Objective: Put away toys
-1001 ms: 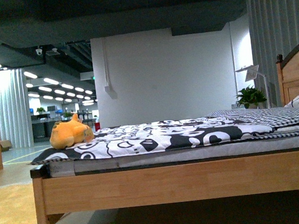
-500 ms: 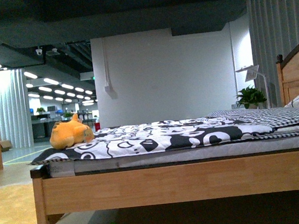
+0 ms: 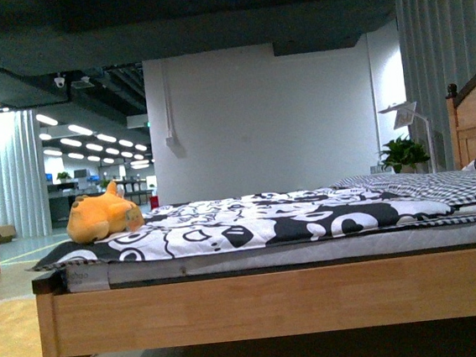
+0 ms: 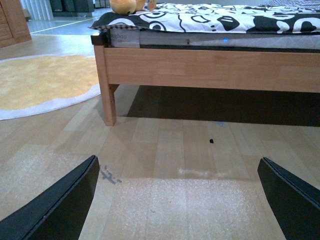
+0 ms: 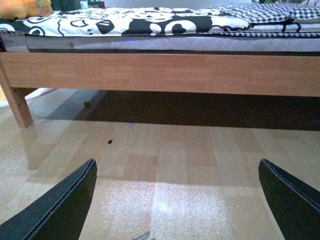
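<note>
Plush (image 3: 103,218) lies on the bed (image 3: 275,301) near its corner, at nine o'clock in front view. Left tool (image 4: 177,159) and right tool (image 5: 176,160) both gape wide, empty, low over the floor (image 4: 165,145), well apart from it.

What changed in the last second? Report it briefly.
The front view spread slightly: the bed and plush toy sit a little larger and lower, so the robot seems to have edged closer. Nothing was grasped or released. The plush toy lies at the same bed corner; left gripper and right gripper open, empty.
</note>
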Robot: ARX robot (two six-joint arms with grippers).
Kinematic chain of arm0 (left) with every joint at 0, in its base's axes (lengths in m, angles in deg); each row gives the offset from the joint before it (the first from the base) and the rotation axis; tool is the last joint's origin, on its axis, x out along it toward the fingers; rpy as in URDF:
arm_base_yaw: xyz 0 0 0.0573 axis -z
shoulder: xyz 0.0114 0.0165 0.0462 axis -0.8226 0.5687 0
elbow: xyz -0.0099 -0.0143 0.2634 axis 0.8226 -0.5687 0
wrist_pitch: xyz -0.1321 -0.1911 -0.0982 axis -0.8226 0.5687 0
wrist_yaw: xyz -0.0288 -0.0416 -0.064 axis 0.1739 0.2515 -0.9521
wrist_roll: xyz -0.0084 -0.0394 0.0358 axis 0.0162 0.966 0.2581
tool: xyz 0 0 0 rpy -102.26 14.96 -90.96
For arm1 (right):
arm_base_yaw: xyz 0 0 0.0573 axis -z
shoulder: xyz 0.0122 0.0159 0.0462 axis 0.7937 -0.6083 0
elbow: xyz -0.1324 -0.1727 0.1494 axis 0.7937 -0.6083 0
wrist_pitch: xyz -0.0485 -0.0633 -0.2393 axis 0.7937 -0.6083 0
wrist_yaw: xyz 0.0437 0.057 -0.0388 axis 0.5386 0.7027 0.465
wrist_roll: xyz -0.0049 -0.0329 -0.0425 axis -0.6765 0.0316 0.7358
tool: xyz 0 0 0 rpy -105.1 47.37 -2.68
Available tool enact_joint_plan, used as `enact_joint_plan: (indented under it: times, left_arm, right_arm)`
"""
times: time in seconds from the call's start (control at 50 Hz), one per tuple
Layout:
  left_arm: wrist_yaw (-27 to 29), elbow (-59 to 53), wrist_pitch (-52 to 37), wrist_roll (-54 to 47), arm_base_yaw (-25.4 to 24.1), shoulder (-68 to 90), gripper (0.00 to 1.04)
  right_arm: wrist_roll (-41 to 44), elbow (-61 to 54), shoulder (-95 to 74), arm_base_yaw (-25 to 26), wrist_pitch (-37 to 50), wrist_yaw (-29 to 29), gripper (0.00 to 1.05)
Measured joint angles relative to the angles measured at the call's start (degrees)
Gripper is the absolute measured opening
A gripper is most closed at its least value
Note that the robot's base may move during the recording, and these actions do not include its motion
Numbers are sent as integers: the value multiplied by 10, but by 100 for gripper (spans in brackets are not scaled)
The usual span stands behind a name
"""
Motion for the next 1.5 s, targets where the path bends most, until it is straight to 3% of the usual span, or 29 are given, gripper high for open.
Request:
enact_joint_plan:
  times: [1.501]
  left_arm:
    - [-1,0,0,0,0,0,98]
  right_arm:
    - [0,0,0,0,-1,-1,98]
